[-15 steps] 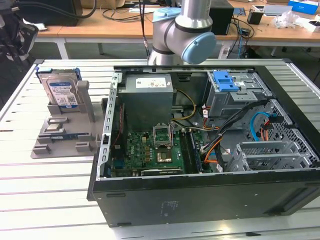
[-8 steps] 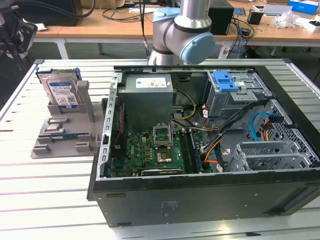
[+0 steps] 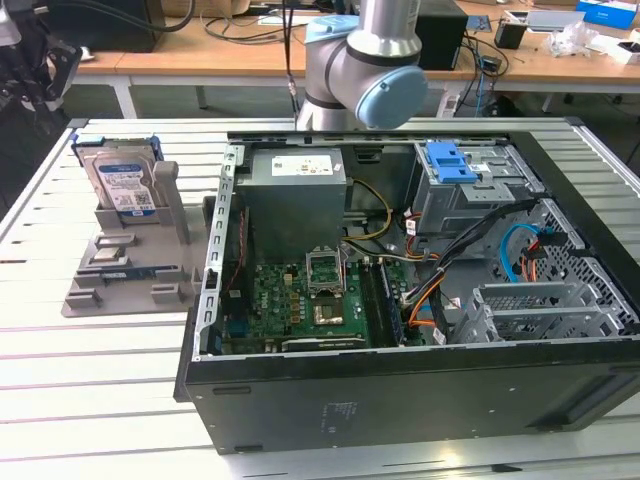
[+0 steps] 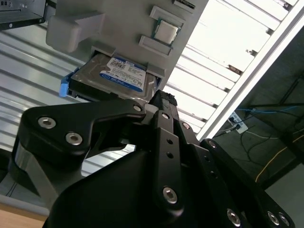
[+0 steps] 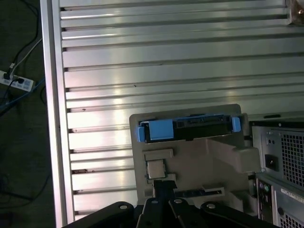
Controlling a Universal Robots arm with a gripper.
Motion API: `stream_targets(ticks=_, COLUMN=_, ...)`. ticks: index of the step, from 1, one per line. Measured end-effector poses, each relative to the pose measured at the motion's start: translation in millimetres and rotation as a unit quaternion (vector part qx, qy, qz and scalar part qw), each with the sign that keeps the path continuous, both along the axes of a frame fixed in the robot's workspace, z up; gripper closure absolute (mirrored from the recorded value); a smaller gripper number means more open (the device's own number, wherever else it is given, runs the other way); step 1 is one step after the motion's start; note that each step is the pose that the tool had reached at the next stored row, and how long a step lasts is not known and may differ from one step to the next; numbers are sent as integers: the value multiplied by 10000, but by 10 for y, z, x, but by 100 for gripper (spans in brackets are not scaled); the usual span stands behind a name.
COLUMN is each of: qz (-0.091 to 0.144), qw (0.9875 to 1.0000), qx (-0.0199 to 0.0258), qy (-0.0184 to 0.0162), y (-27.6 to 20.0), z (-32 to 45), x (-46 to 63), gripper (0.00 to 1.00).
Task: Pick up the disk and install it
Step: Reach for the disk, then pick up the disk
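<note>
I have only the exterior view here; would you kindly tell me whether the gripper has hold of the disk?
Observer: No; in the second wrist view the gripper holds nothing, and the disk sits in its grey holder.
Operator: Thank you. What is the gripper nearest to?
Observer: In the first wrist view it is by the holder's small processor chip, with the disk beyond.
Operator: Are the disk's blue rails fitted?
Observer: Yes; seen edge-on there, a blue rail shows at each end.
</note>
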State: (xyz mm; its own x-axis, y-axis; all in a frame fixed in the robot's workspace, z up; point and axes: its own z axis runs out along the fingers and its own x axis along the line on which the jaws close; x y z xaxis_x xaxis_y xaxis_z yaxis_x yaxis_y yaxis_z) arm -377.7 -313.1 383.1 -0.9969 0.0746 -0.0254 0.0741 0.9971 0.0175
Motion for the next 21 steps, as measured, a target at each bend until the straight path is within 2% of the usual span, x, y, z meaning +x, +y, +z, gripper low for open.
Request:
stream_targets(ticks=2, qz=0, qw=10000, qx=-4, qy=0, y=39, z=-6, x=0, gripper=89)
stream_targets(ticks=4, qz=0, qw=10000, qx=-5, qy=0, y=58, z=-10, x=0, gripper=89)
stream_targets(ticks=18, qz=1, qw=10000, qx=-5, qy=0, y=64, z=-13, x=0, gripper=89)
stream_targets(ticks=20, qz=109, qw=9999, qx=-5, qy=0, y=64, z=-13, x=0, gripper=89)
stream_targets(ticks=21, qz=382, qw=9993, qx=-5, qy=0, y=64, z=-13, x=0, gripper=89)
